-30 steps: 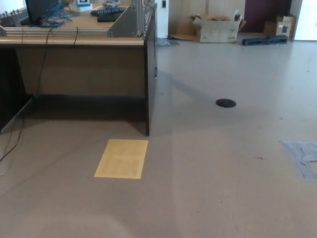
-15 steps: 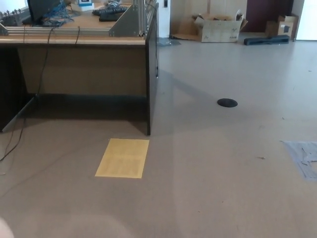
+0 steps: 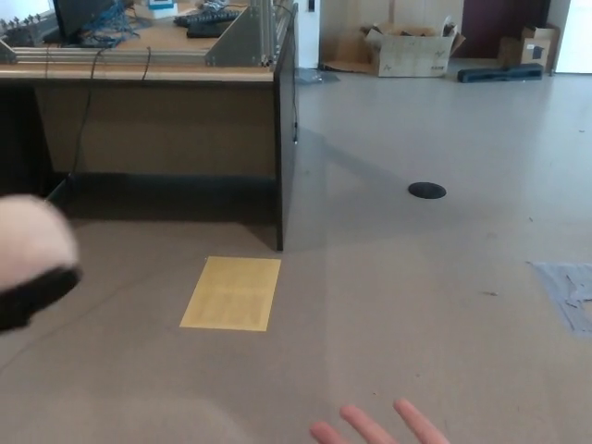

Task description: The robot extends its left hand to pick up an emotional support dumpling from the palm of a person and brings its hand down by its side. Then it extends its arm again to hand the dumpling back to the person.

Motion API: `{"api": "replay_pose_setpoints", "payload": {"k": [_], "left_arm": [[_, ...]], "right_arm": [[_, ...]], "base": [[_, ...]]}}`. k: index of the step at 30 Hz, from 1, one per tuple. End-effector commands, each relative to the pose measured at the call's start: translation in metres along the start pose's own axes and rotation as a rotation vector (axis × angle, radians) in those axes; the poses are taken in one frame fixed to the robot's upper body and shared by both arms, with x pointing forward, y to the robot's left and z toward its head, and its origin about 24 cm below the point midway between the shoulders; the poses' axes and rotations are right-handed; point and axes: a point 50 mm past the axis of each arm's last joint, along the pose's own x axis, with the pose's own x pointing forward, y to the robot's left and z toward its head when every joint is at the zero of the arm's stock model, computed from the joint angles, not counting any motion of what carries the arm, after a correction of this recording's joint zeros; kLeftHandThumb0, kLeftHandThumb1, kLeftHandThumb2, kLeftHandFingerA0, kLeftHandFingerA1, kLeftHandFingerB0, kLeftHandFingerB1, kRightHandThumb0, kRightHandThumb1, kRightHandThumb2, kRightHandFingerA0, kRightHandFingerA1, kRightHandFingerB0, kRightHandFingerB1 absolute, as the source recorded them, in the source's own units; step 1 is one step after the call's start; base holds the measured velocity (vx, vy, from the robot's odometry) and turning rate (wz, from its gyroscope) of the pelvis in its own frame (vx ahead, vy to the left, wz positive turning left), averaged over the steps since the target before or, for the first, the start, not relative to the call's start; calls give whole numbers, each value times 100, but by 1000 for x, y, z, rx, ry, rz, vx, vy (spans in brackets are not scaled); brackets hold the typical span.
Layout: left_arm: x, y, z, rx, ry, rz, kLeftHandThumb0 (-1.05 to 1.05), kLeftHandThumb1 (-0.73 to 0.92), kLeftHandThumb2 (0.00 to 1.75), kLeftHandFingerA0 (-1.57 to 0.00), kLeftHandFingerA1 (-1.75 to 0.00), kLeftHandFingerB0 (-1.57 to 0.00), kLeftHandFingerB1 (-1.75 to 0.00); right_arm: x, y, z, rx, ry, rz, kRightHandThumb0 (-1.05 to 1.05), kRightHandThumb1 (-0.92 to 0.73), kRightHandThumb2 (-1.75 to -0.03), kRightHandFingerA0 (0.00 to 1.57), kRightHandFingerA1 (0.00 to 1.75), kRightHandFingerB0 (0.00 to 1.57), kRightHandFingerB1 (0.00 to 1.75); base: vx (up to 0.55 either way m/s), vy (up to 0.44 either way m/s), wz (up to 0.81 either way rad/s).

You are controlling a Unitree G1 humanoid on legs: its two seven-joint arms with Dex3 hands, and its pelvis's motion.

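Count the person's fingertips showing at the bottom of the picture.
3, at the bottom edge right of centre: one low at the left, one in the middle, one at the right. The rest of the hand is out of frame.

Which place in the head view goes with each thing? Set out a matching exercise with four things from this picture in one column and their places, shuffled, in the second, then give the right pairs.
Things:
1. dumpling
2. person's fingers
3. yellow sheet
4. cardboard box

Places:
A. bottom edge, right of centre
B. far back, near the wall
C. left edge, above the left hand
D. flat on the floor, in front of the desk's corner

Pairs: 1-C, 2-A, 3-D, 4-B
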Motion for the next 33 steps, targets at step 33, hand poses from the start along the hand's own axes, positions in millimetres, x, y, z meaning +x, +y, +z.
{"api": "replay_pose_setpoints", "payload": {"k": [33], "left_arm": [[27, -251, 91, 727, -334, -1021, -7, 59, 54, -68, -175, -52, -171]], "right_arm": [[13, -6, 14, -44, -18, 8, -81, -67, -79, 61, 55, 53, 47]], "base": [[0, 0, 0]]}}
